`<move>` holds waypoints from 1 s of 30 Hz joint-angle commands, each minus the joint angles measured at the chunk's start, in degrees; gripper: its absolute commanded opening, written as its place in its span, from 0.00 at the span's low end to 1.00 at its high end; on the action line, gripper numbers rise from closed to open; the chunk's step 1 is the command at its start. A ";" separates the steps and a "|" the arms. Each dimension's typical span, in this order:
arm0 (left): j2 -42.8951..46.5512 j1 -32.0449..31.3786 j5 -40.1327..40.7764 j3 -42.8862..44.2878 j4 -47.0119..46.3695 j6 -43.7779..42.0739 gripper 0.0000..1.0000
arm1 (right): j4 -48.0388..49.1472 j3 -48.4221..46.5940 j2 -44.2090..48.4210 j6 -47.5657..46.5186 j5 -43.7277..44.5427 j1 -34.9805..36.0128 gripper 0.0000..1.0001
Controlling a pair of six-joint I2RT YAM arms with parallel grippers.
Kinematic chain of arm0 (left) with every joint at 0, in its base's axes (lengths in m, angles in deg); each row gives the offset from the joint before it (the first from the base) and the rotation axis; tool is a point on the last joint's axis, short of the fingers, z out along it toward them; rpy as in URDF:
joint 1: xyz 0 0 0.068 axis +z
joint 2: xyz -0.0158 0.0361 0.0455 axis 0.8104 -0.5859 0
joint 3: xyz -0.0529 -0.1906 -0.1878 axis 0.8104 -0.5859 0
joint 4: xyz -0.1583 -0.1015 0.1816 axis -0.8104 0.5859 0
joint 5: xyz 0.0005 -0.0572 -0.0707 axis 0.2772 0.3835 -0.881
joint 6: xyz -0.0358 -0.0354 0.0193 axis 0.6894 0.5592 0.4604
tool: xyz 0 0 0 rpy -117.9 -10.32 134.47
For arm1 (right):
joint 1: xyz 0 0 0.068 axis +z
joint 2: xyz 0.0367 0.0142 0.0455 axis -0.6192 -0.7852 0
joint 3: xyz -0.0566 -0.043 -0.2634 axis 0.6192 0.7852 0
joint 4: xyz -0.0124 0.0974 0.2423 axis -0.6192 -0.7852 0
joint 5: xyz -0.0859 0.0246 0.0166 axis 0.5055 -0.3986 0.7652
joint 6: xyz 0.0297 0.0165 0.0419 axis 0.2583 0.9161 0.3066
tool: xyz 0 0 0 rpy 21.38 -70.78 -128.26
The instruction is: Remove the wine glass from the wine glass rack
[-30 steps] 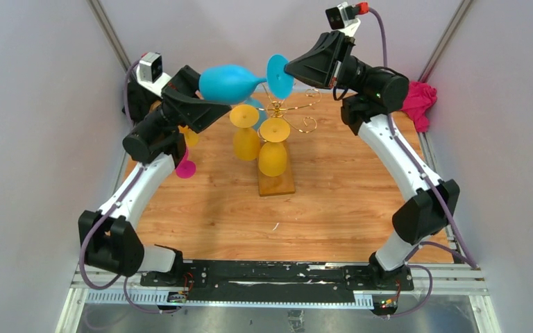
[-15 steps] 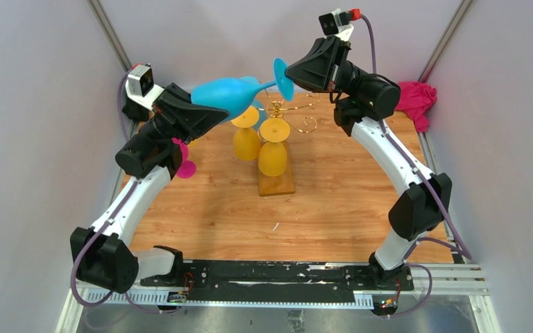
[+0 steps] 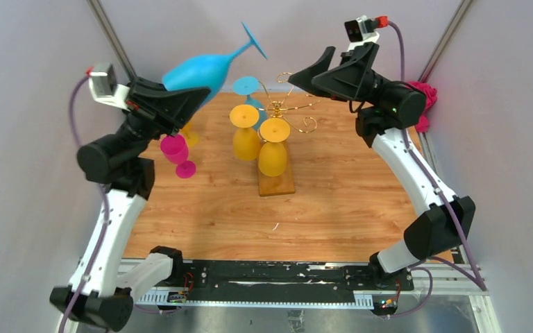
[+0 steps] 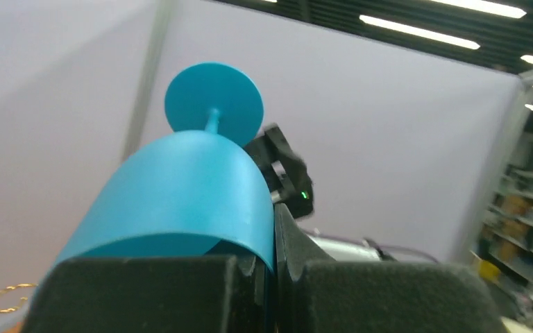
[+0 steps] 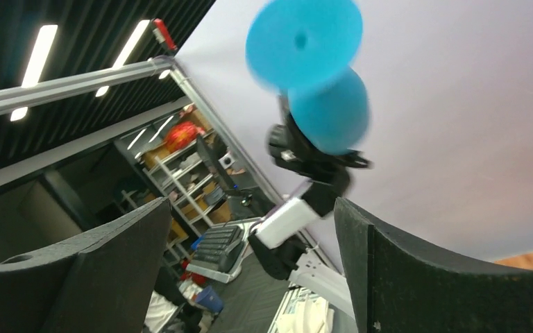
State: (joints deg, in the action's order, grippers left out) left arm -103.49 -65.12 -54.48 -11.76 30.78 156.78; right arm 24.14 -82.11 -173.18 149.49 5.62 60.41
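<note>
Grips the blue wine glass (image 3: 198, 69) by its bowl in the left claw (image 3: 184, 96), pinched onto the rim end, with stem and round foot tilted up toward the back wall. Holds it high on the left side, well apart from the rack (image 3: 282, 109) and touching none of its gold wire. Shows, from the left wrist, the bowl wedged between the black fingers (image 4: 132, 291) with the foot beyond. Holds the right claw (image 3: 311, 64) spread wide and empty, raised behind the rack, near the glass's foot but apart from it; shows from the right wrist only air between its fingers (image 5: 76, 277). Counts two yellow glasses (image 3: 273, 149) hanging bowl-down on the rack over its wooden base (image 3: 276, 184), and a second blue glass (image 3: 246, 85) seemingly hung at the back. Notes a pink glass (image 3: 177, 149) on the surface (image 3: 347, 201) just beside the left arm, and a pink cloth (image 3: 423, 97) in the far right corner. Reads as the end of the lifting-off step: glass free of the rack, not yet set down. Calls next, most likely, for carrying it over a bare stretch of surface, turning it foot-down, lowering until the foot rests flat, and only then opening. Needs a path that clears the pink glass and the hanging yellow ones. Risks a slip, judging by the smooth rounded bowl pinched at a tilt, so favours a slow, steady turn.
</note>
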 commanded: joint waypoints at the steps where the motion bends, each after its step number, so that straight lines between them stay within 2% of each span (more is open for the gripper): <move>1: 6.38 0.36 19.69 17.92 62.41 -37.64 0.00 | -3.74 5.70 4.97 -4.68 -1.77 -5.99 0.93; 4: 1.78 0.35 36.35 31.23 87.17 -47.45 0.00 | -7.88 9.02 8.55 -7.81 -2.99 -9.52 0.93; 7: -4.50 0.35 51.01 41.84 104.86 -50.47 0.00 | -16.71 10.45 11.73 -14.38 -4.89 -11.94 0.92; 12: -10.81 0.40 67.93 48.86 121.83 -50.59 0.00 | -37.06 10.42 16.78 -30.17 -6.22 -14.37 0.92; 14: -11.99 0.42 71.33 48.80 124.88 -50.17 0.00 | -44.21 9.90 18.24 -34.85 -6.15 -14.85 0.92; 16: -12.31 0.44 70.68 48.02 128.03 -49.09 0.00 | -50.94 9.17 19.17 -39.69 -5.93 -15.21 0.92; 18: -10.40 0.44 66.01 45.07 128.30 -47.30 0.00 | -54.38 9.12 19.68 -42.41 -5.84 -15.71 0.92; 20: -8.14 0.41 60.82 41.92 128.33 -45.96 0.00 | -54.65 9.96 19.82 -42.46 -6.22 -16.19 0.92; 29: 4.41 0.35 50.39 24.36 129.75 -42.26 0.00 | -54.67 12.18 20.77 -42.43 -7.51 -16.45 0.91; 30: 6.90 0.35 48.40 18.16 130.10 -41.71 0.00 | -55.14 12.55 21.39 -42.74 -7.73 -16.44 0.91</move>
State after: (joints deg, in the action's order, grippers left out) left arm -98.85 -64.96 -0.34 14.52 159.74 113.22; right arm -30.04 -70.35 -153.84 108.44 0.02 44.83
